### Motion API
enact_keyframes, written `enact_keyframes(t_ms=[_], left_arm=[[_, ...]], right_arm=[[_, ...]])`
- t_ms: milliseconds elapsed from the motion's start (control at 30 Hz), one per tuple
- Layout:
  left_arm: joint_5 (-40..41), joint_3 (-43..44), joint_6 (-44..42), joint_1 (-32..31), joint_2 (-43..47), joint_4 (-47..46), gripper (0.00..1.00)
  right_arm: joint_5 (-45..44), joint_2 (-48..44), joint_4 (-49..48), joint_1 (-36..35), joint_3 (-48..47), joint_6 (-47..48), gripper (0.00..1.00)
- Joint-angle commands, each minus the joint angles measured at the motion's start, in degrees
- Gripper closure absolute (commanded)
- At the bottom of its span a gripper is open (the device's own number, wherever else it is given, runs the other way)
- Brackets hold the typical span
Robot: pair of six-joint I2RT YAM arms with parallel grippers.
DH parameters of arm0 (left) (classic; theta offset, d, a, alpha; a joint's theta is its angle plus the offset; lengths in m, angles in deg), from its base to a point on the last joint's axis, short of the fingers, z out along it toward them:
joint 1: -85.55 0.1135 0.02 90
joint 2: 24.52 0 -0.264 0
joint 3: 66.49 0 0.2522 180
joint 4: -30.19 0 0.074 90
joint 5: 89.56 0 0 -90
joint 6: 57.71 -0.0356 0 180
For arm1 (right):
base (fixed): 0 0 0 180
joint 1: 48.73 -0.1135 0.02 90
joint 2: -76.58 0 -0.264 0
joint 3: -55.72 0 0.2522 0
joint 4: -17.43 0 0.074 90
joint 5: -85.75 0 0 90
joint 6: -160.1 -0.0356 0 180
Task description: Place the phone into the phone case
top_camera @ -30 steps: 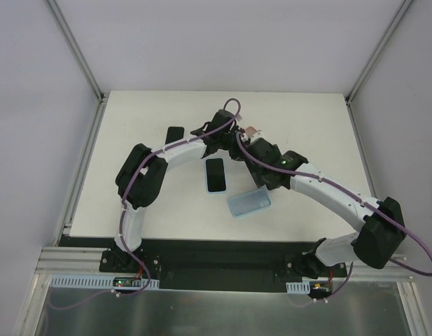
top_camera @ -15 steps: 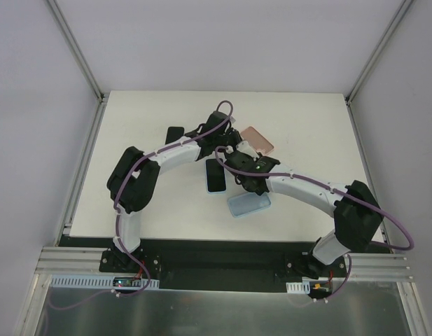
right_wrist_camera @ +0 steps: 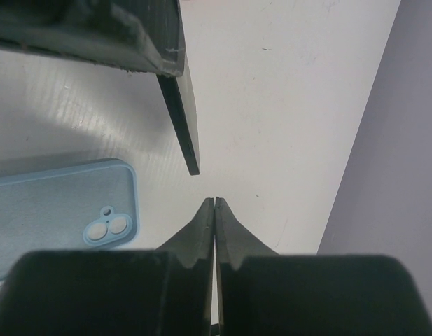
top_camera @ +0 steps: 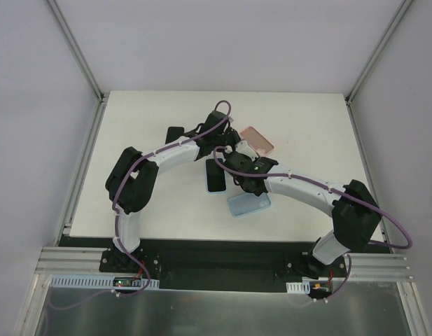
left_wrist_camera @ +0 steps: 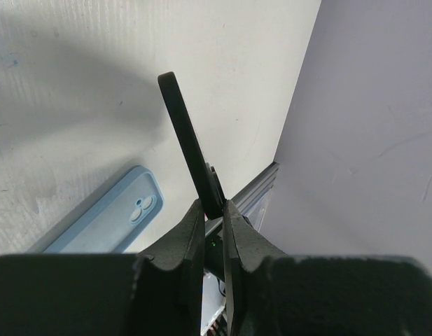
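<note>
Right, left gripper [left_wrist_camera: 212,207] clamped on one end of a thin dark slab [left_wrist_camera: 189,150], seen edge-on, rising out of the jaws and leaning toward 11 o'clock in the left wrist view; cannot tell from that angle whether phone or case. Right gripper [right_wrist_camera: 214,204] closed tight, fingertips touching, nothing between them. In the right wrist view, same sort of dark slab edge just at 11 o'clock of the fingertips, small gap, no contact. From the top: both wrists crowded together mid-table, left tool hidden under its own wrist. Phone [top_camera: 216,175] flat on table [top_camera: 152,203], black screen up, pale blue rim around it, just at 8 o'clock of the right wrist. Blue case [top_camera: 249,204] flat at 4 o'clock of the phone, near but apart; camera cutout visible in both wrist views. Pink case [top_camera: 258,141] at 1 o'clock of the phone, one corner hidden by the wrists. Flat black item [top_camera: 175,134] at 10 o'clock of the phone, beside the left forearm; phone or case, cannot tell.
</note>
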Motion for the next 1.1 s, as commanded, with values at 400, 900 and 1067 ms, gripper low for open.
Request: enact_keyframes(t_ms=[400, 900, 1067], left_arm=[[-4.0, -1.2, 0.1, -0.8, 6.6, -2.7, 1.00], [-6.5, -1.7, -1.1, -0.6, 7.3, -2.5, 1.00], [-8.0, -3.7, -2.0, 0.6, 8.9, -1.7, 1.00]], right_arm=[[0.8, -0.1, -0.1, 0.3, 0.7, -0.4, 0.69], [5.2, -9.4, -12.2, 0.7, 11.7, 0.5, 0.64], [5.3, -16.7, -17.7, 2.1, 16.3, 1.4, 0.61]])
